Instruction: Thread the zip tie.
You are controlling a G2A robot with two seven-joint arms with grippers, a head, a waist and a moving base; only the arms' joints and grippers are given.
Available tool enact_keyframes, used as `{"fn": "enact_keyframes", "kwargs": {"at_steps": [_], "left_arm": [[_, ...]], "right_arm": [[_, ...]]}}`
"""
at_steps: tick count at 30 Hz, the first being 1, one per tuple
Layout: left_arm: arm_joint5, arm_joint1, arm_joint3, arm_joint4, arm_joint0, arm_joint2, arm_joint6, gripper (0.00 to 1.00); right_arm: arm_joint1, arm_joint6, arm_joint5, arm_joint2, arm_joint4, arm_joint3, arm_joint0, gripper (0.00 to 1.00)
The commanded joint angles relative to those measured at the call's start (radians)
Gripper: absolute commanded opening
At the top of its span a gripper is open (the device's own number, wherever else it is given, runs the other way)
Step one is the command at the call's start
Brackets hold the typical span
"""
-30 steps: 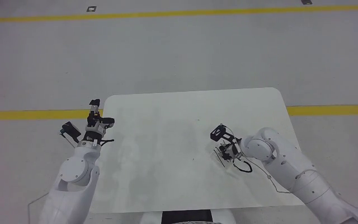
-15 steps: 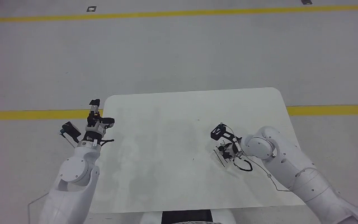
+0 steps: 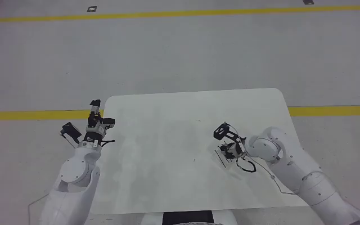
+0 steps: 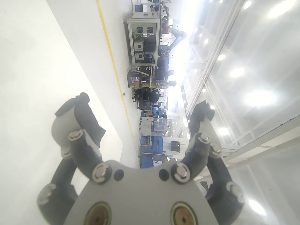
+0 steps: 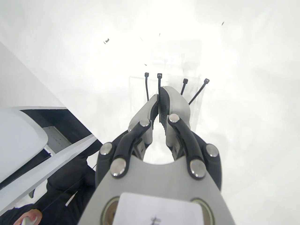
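My right gripper (image 5: 159,103) is shut on a black zip tie (image 5: 159,81), whose head sticks out past the fingertips. Beside it, three more black zip ties (image 5: 194,91) stand in a clear holder (image 5: 165,71) on the white table. From above, the right gripper (image 3: 226,152) sits over the table's right half at that holder. At the table's left edge, my left gripper (image 3: 97,120) is open with nothing between its fingers (image 4: 79,118), and it points away from the table.
The white table (image 3: 169,146) has small dark specks (image 5: 106,40) on it beyond the holder. A yellow floor line (image 3: 34,115) runs past the table on both sides.
The right gripper has closed at the holder. The left arm has not moved.
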Motion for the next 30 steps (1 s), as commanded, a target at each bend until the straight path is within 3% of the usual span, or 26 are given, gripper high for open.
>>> {"fn": "enact_keyframes", "kwargs": {"at_steps": [1, 5, 16, 30], "left_arm": [[0.000, 0.000, 0.000, 0.000, 0.000, 0.000, 0.000, 1.00], [0.000, 0.000, 0.000, 0.000, 0.000, 0.000, 0.000, 1.00], [0.000, 0.000, 0.000, 0.000, 0.000, 0.000, 0.000, 1.00], [0.000, 0.000, 0.000, 0.000, 0.000, 0.000, 0.000, 1.00]], "right_arm": [[0.008, -0.002, -0.010, 0.027, 0.014, -0.019, -0.018, 0.00], [0.027, -0.014, -0.037, 0.097, 0.054, -0.068, -0.068, 0.00], [0.080, -0.073, -0.037, 0.228, 0.223, -0.187, -0.177, 0.00], [0.083, -0.071, -0.037, 0.232, 0.231, -0.189, -0.179, 0.00]]}}
